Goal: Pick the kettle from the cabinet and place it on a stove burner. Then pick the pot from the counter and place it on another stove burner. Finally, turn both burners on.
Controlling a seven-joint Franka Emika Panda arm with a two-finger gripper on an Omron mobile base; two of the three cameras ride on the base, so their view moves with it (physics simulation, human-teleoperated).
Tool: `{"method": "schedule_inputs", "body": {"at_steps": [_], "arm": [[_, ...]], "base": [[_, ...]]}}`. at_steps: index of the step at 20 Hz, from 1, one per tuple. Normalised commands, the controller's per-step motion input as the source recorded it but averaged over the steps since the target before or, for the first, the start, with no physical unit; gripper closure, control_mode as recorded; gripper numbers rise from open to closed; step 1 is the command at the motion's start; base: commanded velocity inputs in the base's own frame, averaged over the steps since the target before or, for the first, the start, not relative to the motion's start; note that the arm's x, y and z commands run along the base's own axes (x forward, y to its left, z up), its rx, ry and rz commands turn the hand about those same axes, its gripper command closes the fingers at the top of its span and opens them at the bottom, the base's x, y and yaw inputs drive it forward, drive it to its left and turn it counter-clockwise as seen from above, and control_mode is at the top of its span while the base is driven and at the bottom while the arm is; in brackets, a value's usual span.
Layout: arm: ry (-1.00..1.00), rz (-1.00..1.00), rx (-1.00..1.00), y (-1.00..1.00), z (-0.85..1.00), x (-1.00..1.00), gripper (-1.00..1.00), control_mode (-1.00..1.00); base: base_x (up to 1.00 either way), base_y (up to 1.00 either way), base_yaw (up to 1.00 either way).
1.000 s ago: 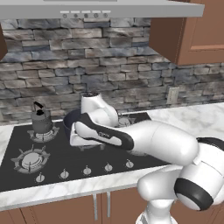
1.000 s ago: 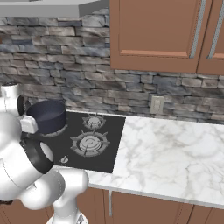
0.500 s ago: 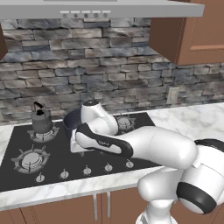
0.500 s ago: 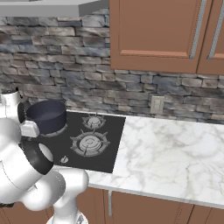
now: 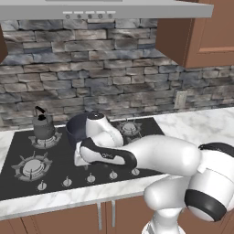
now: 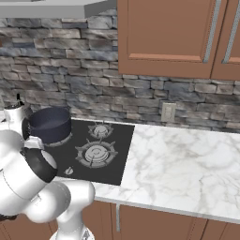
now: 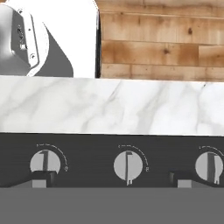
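Over the cooktop's front knobs [image 7: 128, 166], the gripper [image 7: 111, 179] hovers wide open and empty — kettle [image 5: 43, 128] and pot [image 5: 77, 128] already on rear burners — and might turn a knob for an unoccupied burner.

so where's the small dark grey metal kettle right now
In the left base view the small dark grey metal kettle stands on the back-left burner of the black cooktop, left of the wide dark pot.

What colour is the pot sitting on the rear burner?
Dark blue-black. The pot shows best in the right base view.
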Motion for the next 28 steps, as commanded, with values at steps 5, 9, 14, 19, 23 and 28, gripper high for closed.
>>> {"method": "schedule_inputs", "body": {"at_steps": [5,9,14,19,23,28], "arm": [[0.0,0.0,0.0,0.19,-0.27,0.02,-1.0,-1.0],[0.0,0.0,0.0,0.19,-0.28,0.02,-1.0,-1.0],[0.0,0.0,0.0,0.04,-0.25,0.07,-1.0,-1.0],[0.0,0.0,0.0,0.0,-0.24,0.08,-1.0,-1.0],[0.0,0.0,0.0,0.0,-0.2,0.04,-1.0,-1.0],[0.0,0.0,0.0,0.01,-0.17,0.03,-1.0,-1.0]], "base": [[0.0,0.0,0.0],[0.0,0.0,0.0],[0.0,0.0,0.0],[0.0,0.0,0.0],[0.0,0.0,0.0],[0.0,0.0,0.0]]}}
